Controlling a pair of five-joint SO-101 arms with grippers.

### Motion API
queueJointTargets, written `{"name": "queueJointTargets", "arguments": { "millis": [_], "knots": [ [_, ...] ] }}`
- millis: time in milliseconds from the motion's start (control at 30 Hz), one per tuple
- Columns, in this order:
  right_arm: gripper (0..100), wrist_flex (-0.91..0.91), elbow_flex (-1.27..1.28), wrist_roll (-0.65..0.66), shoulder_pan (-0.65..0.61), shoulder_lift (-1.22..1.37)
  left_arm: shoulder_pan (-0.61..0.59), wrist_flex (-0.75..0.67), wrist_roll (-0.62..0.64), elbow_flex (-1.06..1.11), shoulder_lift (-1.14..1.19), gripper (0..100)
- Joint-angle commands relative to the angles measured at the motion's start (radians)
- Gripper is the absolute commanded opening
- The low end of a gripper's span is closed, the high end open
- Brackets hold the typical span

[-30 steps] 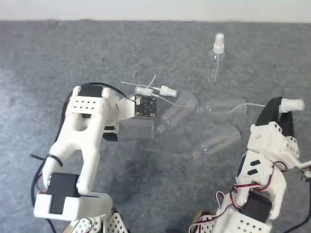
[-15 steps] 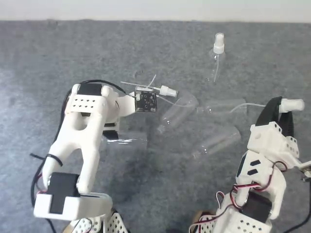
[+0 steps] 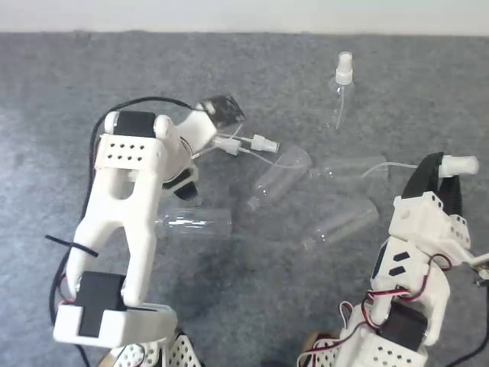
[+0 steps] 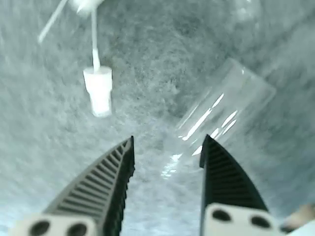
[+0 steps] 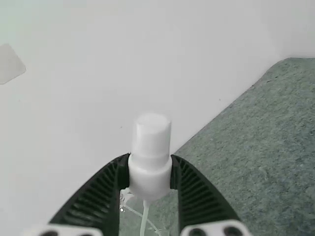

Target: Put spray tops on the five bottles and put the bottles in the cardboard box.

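So the left gripper (image 4: 168, 142) is hanging over the grey carpet (image 3: 76, 92) with its jaws spread wide and gripping nothing. One clear bottle (image 4: 221, 113) is lying on its side right at the fingertips, its end sitting beside one finger, and I can't tell if it's touching. A loose spray top (image 4: 98, 91) is lying a bit beyond the other finger. Over on the right, the right gripper (image 5: 150, 164) is pinching a white spray head (image 5: 150, 147) tight by its collar, holding it up off the carpet with the dip tube trailing left. More capless bottles (image 3: 279, 176) are lying around mid-carpet, and one capped bottle (image 3: 342, 84) is standing at the far side.
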Motion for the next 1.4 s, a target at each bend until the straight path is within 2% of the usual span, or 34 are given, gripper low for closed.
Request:
{"name": "queueJointTargets", "arguments": {
  "millis": [0,100,233,400,567,800,933,1133,1367],
  "knots": [
    [0.6,-0.025,-0.008,0.000,-0.013,-0.012,0.006,0.021,0.293,-0.041,-0.052,20],
    [0.6,-0.025,-0.008,0.000,-0.013,-0.012,0.006,0.026,0.505,-0.030,-0.054,20],
    [0.6,-0.025,-0.008,0.000,-0.013,-0.012,0.006,0.032,0.663,-0.025,-0.055,20],
    [0.6,-0.025,-0.008,0.000,-0.013,-0.012,0.018,0.104,0.853,-0.025,-0.048,20],
    [0.6,-0.025,-0.008,0.000,-0.015,-0.012,0.071,0.160,1.099,0.031,-0.046,20],
    [0.6,-0.025,-0.008,0.000,-0.015,-0.012,0.098,0.158,1.507,0.096,-0.046,20],
    [0.6,-0.025,-0.008,0.000,-0.015,-0.012,0.095,0.158,1.562,0.108,-0.046,24],
    [0.6,-0.025,-0.008,0.000,-0.015,-0.012,0.080,0.160,1.654,0.159,-0.046,53],
    [0.6,-0.025,-0.008,0.000,-0.015,-0.012,0.037,0.084,1.651,0.265,-0.044,55]
  ]
}}
